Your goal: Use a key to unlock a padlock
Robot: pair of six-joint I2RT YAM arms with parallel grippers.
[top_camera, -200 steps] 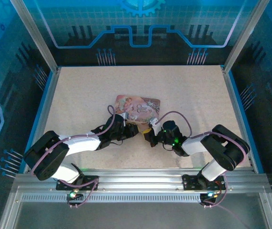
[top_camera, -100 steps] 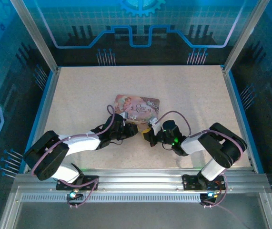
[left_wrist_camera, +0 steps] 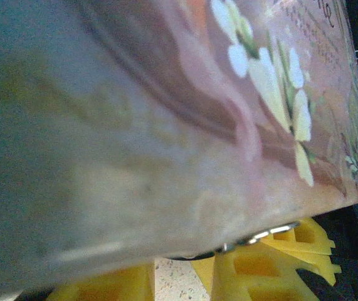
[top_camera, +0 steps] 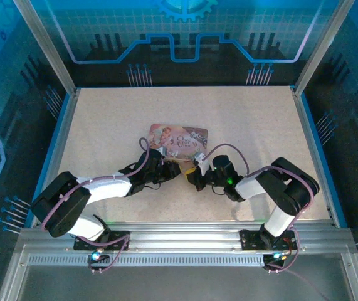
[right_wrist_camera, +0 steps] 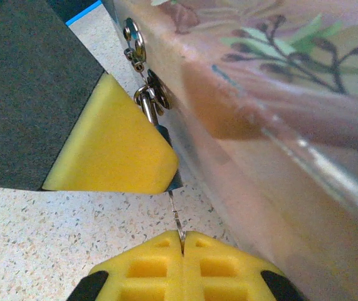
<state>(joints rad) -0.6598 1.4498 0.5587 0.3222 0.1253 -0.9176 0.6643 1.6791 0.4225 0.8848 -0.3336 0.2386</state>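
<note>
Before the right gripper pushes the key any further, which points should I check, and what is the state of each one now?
1. Key held firmly: ok. The right gripper is shut on its near end.
2. Key aimed at the padlock: ok, roughly. It points up toward it.
3. Key tip inside the keyhole: cannot tell. A yellow finger of the left gripper hides it.
4. Padlock hanging on the tin box: ok. It hangs at the box's side wall.
5. Left gripper holding the padlock steady: cannot tell. Its finger lies beside the padlock, but the grip is hidden.
</note>
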